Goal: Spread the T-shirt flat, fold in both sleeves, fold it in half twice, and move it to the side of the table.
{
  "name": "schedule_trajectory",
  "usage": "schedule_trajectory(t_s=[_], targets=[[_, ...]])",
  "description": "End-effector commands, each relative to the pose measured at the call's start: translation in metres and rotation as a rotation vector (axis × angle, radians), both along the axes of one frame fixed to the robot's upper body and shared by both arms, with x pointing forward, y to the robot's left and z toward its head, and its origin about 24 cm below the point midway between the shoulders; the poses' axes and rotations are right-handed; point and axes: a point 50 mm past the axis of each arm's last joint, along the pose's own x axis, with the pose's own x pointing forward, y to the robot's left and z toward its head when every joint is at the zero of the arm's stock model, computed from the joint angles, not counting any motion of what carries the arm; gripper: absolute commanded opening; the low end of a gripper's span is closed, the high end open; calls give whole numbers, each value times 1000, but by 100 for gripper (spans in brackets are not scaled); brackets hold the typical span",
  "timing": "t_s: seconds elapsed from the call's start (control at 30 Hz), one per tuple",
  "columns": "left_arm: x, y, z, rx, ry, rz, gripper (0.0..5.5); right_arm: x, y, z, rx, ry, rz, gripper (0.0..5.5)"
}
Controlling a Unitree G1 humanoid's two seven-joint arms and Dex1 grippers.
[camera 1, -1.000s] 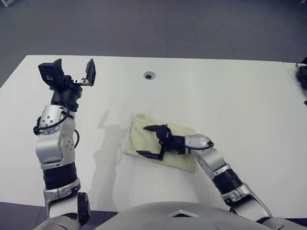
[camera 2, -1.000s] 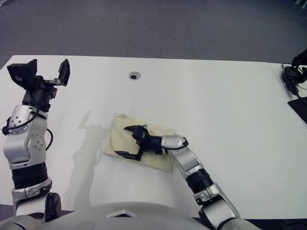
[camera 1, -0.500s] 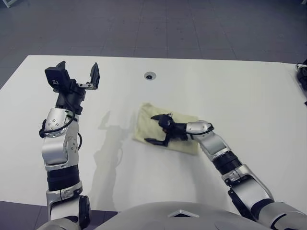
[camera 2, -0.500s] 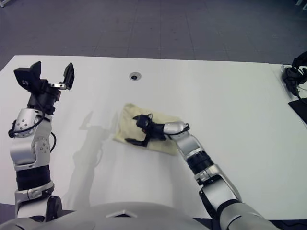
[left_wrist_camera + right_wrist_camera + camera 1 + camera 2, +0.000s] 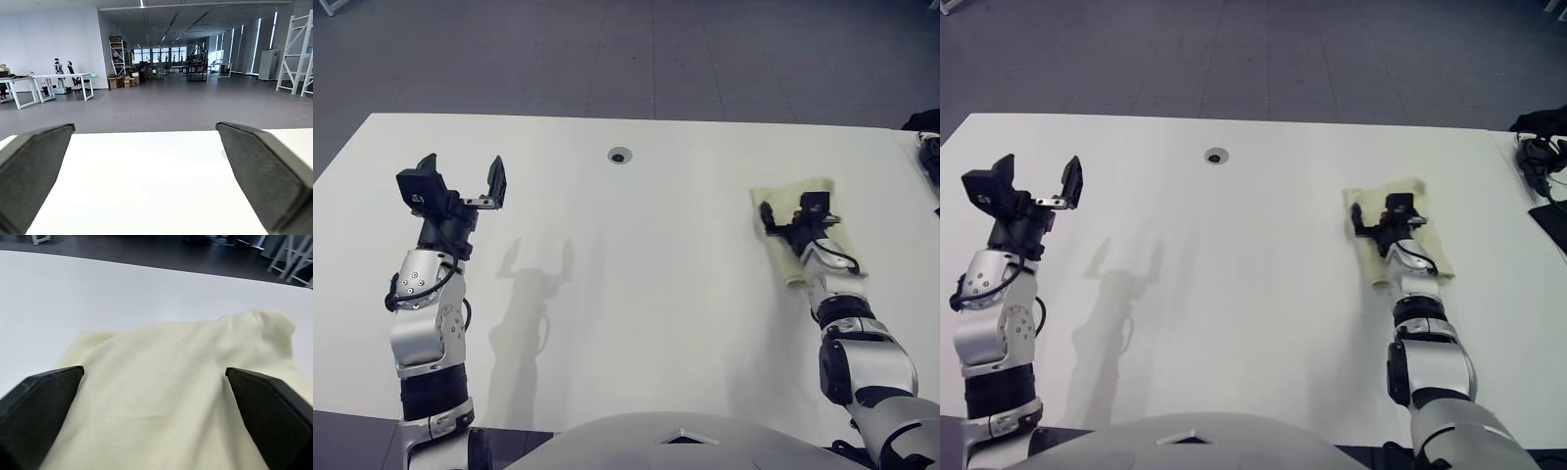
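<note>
White table (image 5: 636, 264), folded T-shirt (image 5: 171, 401) (pale yellow) under splayed right gripper (image 5: 791, 209)

The white counter (image 5: 636, 323) is being lit brightly and evenly from above, and little surface texture is being shown on it. A soft, doubled shadow (image 5: 533, 284) of the left claw (image 5: 463, 168) is being thrown onto the counter on the robot's right of that arm, so the light is being received from above and from the left. The floor (image 5: 705, 49) beyond is being left dim. In the left wrist view the background is being lit by ceiling strips (image 5: 142, 4) and far windows (image 5: 161, 55), while the near fingers (image 5: 266, 171) are being rendered out of focus. In the right wrist view the right claw (image 5: 154, 371) is being blurred likewise, and the T-shirt (image 5: 166, 396) is being shown softly.
</note>
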Motion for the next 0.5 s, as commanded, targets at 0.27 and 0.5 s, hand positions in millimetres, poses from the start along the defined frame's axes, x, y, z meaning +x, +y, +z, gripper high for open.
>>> schedule_trajectory(t_s=[0.27, 0.5], targets=[[-3, -9, 12, 39, -50, -72, 537, -2, 1, 4, -41, -93, -1, 540], [3, -36, 67, 24, -272, 8, 537, 16, -3, 143, -106, -558, 60, 540]])
